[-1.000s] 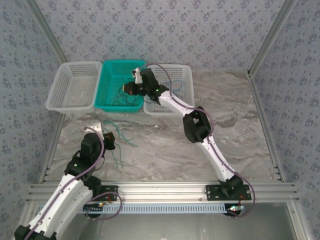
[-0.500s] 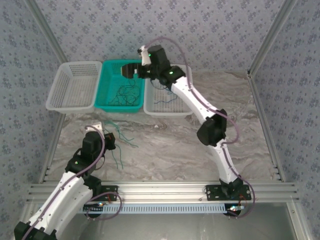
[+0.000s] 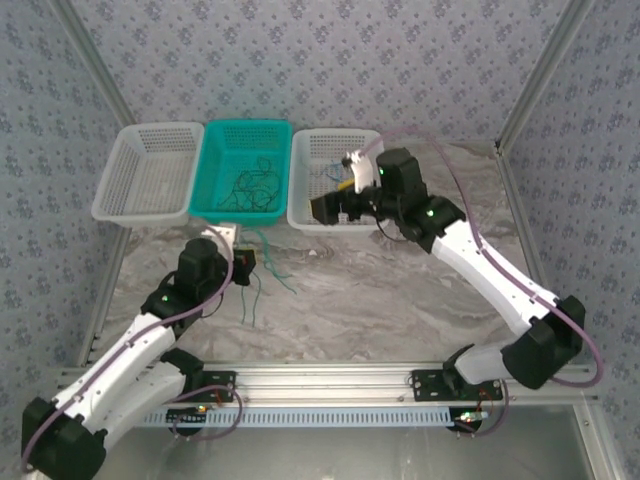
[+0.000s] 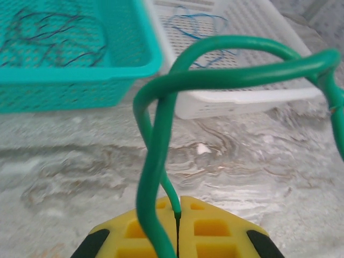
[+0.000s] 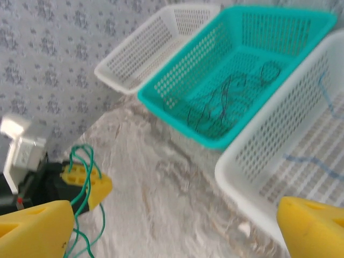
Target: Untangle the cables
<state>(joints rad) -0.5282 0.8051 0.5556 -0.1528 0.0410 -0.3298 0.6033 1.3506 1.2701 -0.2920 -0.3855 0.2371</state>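
Glossy green wire (image 4: 156, 161) loops up from the left claw (image 4: 177, 239), pinched between yellow pads (image 4: 215, 236). Beyond, on the marbled bench (image 4: 242, 161), a teal mesh basket (image 4: 80, 70) holds tangled dark wires (image 4: 54, 37); a white basket (image 4: 258, 97) holds a blue wire (image 4: 200, 16). The right wrist view shows the right claw (image 5: 174, 215) spread wide, empty.

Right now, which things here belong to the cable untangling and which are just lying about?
Belong to the job:
green cable, pinched in the left gripper
dark cables, tangled in the teal basket
blue cable, lying in the right white basket

Just lying about:
left white basket
marbled table
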